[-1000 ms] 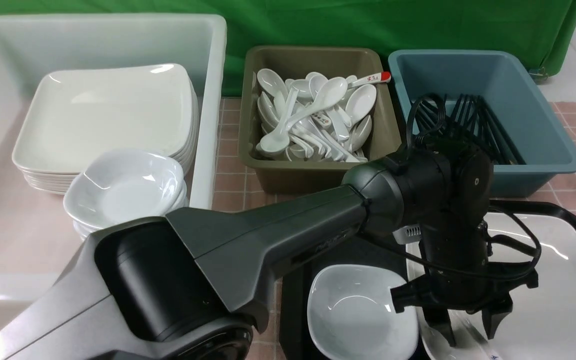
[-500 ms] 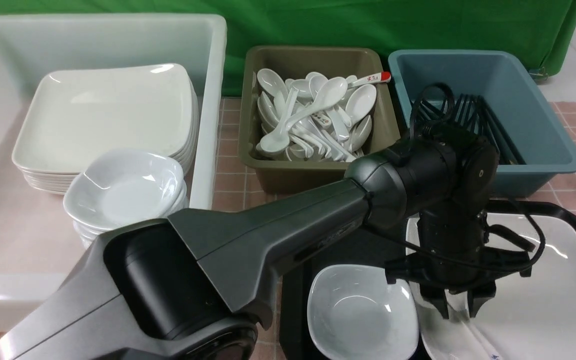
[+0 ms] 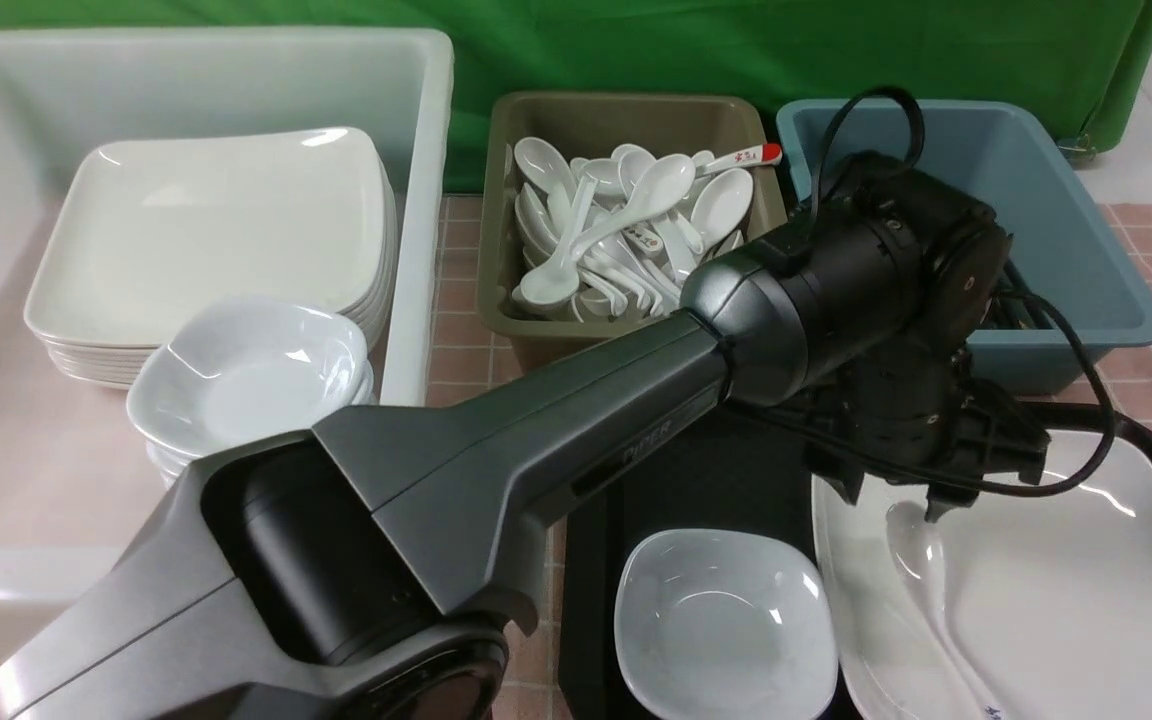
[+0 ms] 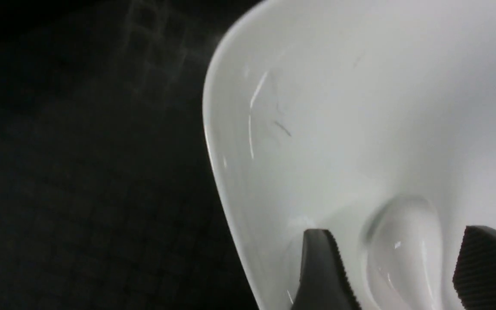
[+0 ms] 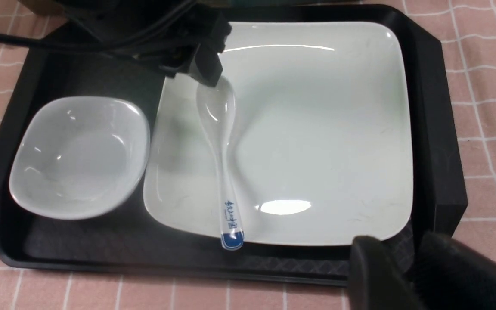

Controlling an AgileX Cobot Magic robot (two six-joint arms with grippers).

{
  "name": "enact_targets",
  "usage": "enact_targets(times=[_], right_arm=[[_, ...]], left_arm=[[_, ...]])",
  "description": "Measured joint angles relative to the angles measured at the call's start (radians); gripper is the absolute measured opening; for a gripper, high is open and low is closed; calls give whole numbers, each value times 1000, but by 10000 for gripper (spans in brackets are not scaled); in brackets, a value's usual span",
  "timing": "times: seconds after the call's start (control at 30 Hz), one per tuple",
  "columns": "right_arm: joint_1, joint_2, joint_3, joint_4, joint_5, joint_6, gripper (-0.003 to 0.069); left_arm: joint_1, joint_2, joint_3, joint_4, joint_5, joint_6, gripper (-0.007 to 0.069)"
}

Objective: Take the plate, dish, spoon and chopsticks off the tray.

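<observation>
The black tray [image 3: 716, 490] holds the small dish [image 3: 726, 625] and the large white plate [image 3: 1066, 590]. The blue-tipped spoon [image 3: 921, 560] lies on the plate's left part. My left gripper [image 3: 893, 500] hangs open just above the spoon's bowl end; its jaws straddle the bowl [image 4: 403, 254] without touching it. In the right wrist view the spoon [image 5: 218, 129], plate [image 5: 317, 129], dish [image 5: 80, 155] and tray [image 5: 429, 129] all show. My right gripper [image 5: 407, 254] is part open and empty by the tray's near corner. No chopsticks lie on the tray.
A white tub [image 3: 416, 200] at the left holds stacked plates [image 3: 216, 230] and dishes [image 3: 251, 375]. An olive bin [image 3: 626, 110] holds many white spoons. A blue bin [image 3: 1036, 160] behind my left arm holds black sticks [image 3: 1021, 310], mostly hidden.
My left gripper has risen and moved back along the spoon from its handle toward its bowl end. The spoon stays on the plate.
</observation>
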Motion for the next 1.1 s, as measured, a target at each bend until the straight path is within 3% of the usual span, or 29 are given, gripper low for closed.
enact_targets(times=[0.33, 0.9, 1.07, 1.1], right_arm=[[0, 0, 0, 0, 0, 0, 232], [0, 0, 0, 0, 1, 2, 239], [0, 0, 0, 0, 1, 3, 239], [0, 0, 0, 0, 1, 3, 240]], left_arm=[[3, 10, 0, -14, -24, 152, 423], [4, 76, 0, -110, -3, 207, 412], [5, 77, 0, -101, 18, 198, 230], [10, 76, 0, -104, 18, 174, 132]])
